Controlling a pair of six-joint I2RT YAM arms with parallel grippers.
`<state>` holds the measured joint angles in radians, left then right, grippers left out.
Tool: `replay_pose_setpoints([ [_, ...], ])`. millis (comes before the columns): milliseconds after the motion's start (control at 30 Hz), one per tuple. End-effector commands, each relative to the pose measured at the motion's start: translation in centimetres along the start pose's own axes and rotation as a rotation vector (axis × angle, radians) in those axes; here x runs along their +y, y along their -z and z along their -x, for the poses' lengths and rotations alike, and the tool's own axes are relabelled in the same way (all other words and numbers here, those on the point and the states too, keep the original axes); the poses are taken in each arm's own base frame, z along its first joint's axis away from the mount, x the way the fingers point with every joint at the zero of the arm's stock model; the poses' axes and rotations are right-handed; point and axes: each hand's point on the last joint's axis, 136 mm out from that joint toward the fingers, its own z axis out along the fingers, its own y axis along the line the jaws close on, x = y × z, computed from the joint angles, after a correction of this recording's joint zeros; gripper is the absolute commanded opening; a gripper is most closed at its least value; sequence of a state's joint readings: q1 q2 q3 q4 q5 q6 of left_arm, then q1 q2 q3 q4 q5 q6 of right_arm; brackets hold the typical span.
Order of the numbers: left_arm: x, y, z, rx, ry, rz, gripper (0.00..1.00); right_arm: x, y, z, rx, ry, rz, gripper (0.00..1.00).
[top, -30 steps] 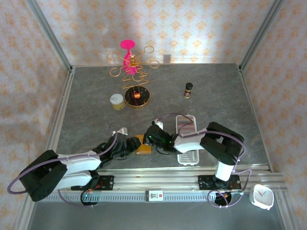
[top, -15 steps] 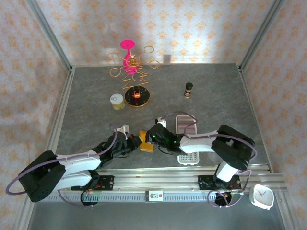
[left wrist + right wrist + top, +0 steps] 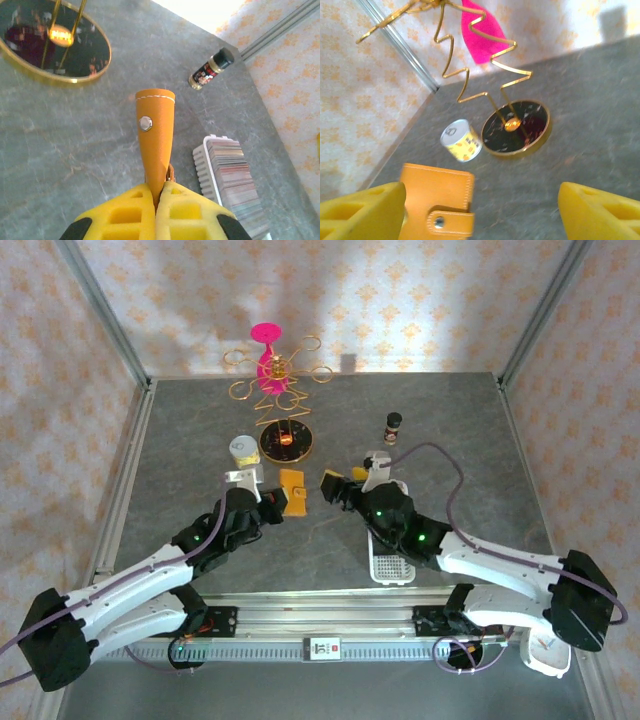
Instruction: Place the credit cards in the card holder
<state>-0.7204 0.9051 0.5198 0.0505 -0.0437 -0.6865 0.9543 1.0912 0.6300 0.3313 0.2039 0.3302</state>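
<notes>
Gripping the wallet [image 3: 156, 135], its tab snapped closed, left gripper [image 3: 159, 189] is clamped tight; right gripper [image 3: 480, 200] gapes empty. Cards [image 3: 235, 172] sit in the tray [image 3: 201, 167]; none inserted yet.

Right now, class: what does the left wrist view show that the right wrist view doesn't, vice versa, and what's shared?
Left wrist, not right: the spice bottle, the card-filled white tray, the left tool shut on the card holder. Right wrist, not left: the yellow can, the pink ornament. Shared: the card holder, the gold-rimmed round base.
</notes>
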Motion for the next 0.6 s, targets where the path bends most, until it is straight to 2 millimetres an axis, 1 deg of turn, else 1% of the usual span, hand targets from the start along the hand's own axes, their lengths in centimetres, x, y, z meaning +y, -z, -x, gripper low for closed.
replay_pose_setpoints([
  [0, -1.6, 0.6, 3.0, -0.076, -0.186, 0.007, 0.00, -0.5, -0.1, 1.3, -0.031, 0.217, -0.036, 0.77],
  [67, -3.0, 0.4, 4.1, -0.083, -0.257, -0.016, 0.00, -1.2, -0.9, 1.8, 0.012, 0.206, -0.025, 0.76],
  [133, -4.1, 0.1, 5.1, -0.092, -0.293, -0.018, 0.00, -1.4, -1.5, 2.2, 0.047, 0.123, 0.080, 0.74],
  [167, -4.7, -0.2, 5.4, -0.094, -0.295, -0.028, 0.00, -1.6, -1.4, 2.3, 0.038, 0.098, 0.113, 0.74],
  [200, -5.7, -0.5, 5.6, -0.094, -0.314, -0.064, 0.00, -1.8, -1.3, 2.5, 0.020, 0.085, 0.142, 0.74],
  [300, -7.7, -1.5, 6.1, -0.104, -0.328, -0.131, 0.00, -2.0, -0.8, 2.2, 0.003, 0.066, 0.178, 0.70],
  [367, -8.4, -1.9, 6.5, -0.128, -0.333, -0.154, 0.00, -1.7, -0.4, 2.2, -0.005, 0.013, 0.228, 0.66],
  [433, -9.2, -2.0, 6.9, -0.167, -0.322, -0.200, 0.00, -0.6, 0.3, 2.5, -0.024, -0.070, 0.344, 0.66],
  [500, -10.0, -1.6, 7.1, -0.207, -0.300, -0.262, 0.00, 0.1, 0.7, 2.2, -0.028, -0.137, 0.423, 0.66],
  [567, -10.5, -1.2, 6.7, -0.221, -0.305, -0.318, 0.00, 1.1, 0.9, 1.7, -0.015, -0.182, 0.500, 0.65],
])
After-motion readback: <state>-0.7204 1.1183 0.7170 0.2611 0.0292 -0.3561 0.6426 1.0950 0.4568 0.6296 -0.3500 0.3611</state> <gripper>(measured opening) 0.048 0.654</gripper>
